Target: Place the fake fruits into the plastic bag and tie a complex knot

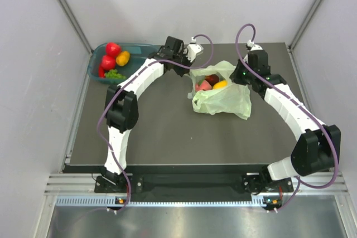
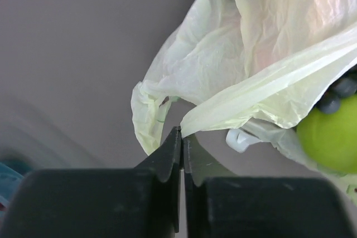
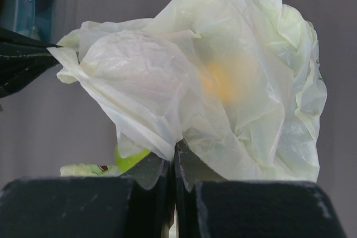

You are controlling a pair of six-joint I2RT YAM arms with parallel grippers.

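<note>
The job stood partway: at the ten o'clock corner of the table (image 1: 162, 132), the one teal basket (image 1: 96, 58) held at least four fake fruits (image 1: 113, 48) not yet moved, two red, one orange-yellow and one green, and I could not tell whether a further red one lay at its seven o'clock edge. The left pincer (image 2: 182, 136), pressed together, pinched the rim of the single plastic bag (image 1: 223, 101) at the bag's ten o'clock. The bag lay just toward one o'clock of the table's middle, its mouth gaping, and from above three fruits showed inside: one pink, one yellow-orange, one dark red, while the left wrist view showed a green one too. The right pincer (image 3: 174, 151), also pressed together, pinched the bag's film at its two o'clock side, and no knot was tied, so I judged that the remaining fruits and all the tying were left
</note>
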